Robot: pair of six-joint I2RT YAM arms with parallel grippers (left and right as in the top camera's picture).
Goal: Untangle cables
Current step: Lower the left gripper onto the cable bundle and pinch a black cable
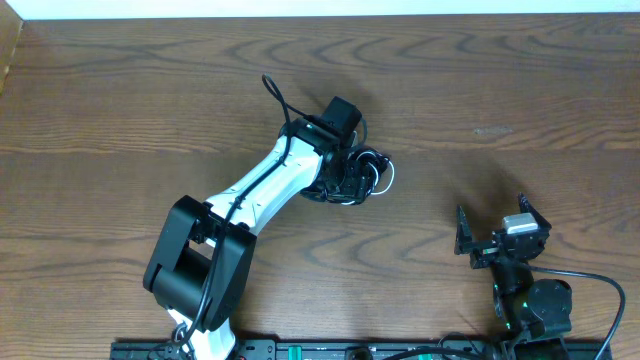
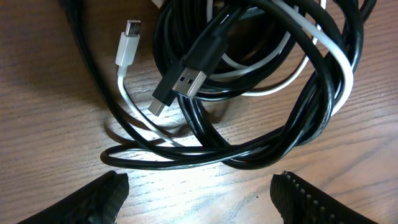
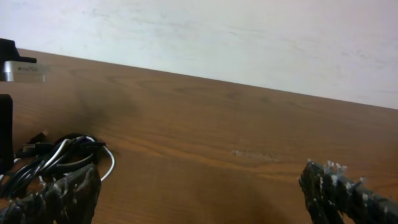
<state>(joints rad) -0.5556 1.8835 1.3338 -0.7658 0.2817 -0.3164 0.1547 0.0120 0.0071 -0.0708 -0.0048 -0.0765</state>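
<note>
Cables [image 1: 362,175] lie tangled mid-tabletop [image 1: 120,100], beneath the left tool [image 2: 199,190].
Black cable [image 2: 202,59] coils over white cable [image 2: 127,46]; left tool wide open, empty; right tool [image 3: 199,190] fully open, empty, well apart.

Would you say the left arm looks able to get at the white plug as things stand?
Probably yes: the left hand hovers open close above the table, and the white plug lies bare on it beside the black cable's coils, with nothing covering it.
</note>
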